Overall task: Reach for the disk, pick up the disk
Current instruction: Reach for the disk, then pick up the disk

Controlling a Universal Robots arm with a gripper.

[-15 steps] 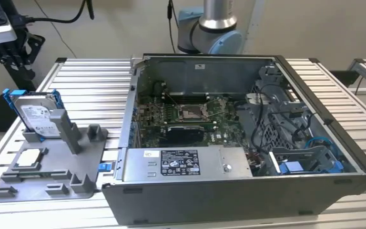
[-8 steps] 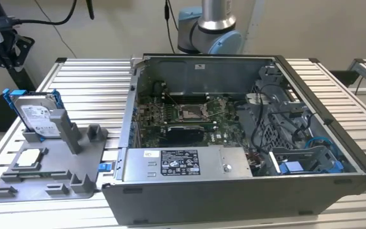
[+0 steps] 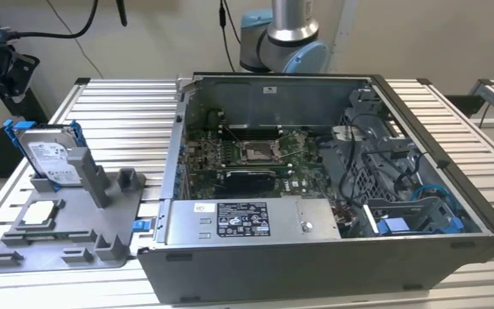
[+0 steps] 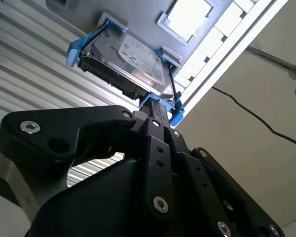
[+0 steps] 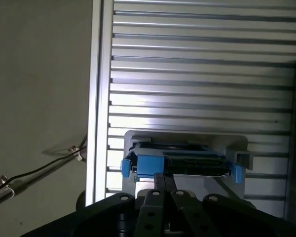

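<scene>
The disk (image 3: pixel 49 154) is a silver-grey drive with a white label and blue side rails. It stands upright in a slot of the grey holder (image 3: pixel 101 212) at the exterior view's left. My gripper (image 3: pixel 2 84) hangs at the far left edge of that view, above and behind the disk and apart from it. In both wrist views its black fingers lie pressed together, shut with nothing between them. In the second wrist view the gripper (image 4: pixel 155 106) points at the disk (image 4: pixel 138 59). In the first wrist view the gripper (image 5: pixel 164 177) lines up with the disk's (image 5: pixel 187 160) top edge.
A small square silver chip (image 3: pixel 41 214) lies on the same holder. An open computer case (image 3: pixel 333 257) with a labelled grey box (image 3: pixel 247 220) takes up the middle of the slatted metal table (image 3: pixel 127 116). The arm's base (image 3: pixel 285 38) stands behind the case. Cables hang off the table's left edge.
</scene>
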